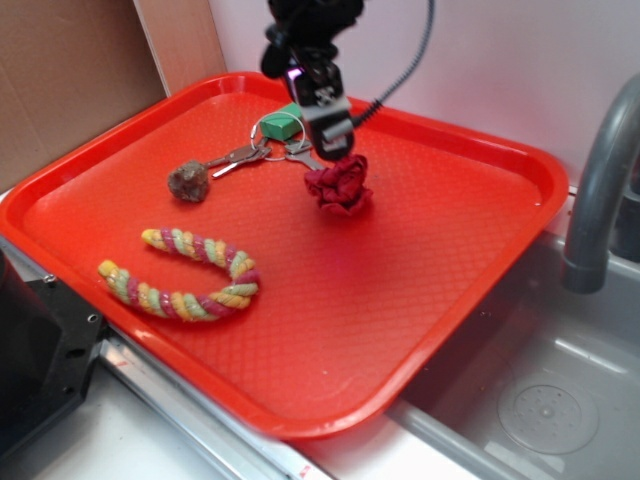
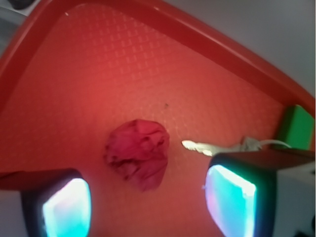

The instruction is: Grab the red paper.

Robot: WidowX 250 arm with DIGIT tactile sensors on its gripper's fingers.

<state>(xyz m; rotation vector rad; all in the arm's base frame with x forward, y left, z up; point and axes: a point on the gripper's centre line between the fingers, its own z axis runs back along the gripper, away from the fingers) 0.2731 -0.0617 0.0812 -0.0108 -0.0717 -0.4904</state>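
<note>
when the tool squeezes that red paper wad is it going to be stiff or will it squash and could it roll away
The red paper is a wrinkled, loosely folded wad, so it will probably squash rather than resist. It looks light for its size and may shift if one of the fingers touches it first. Its lumpy shape makes rolling far across the tray unlikely.

one tray (image 1: 520, 170), one red paper (image 1: 338, 187), one rope (image 1: 190, 275), three keys (image 1: 240, 157).

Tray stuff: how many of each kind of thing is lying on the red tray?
Red paper: 1
Braided rope toy: 1
Brown lump: 1
Key bunch: 1
Green block: 1
Total: 5 things on the tray
</note>
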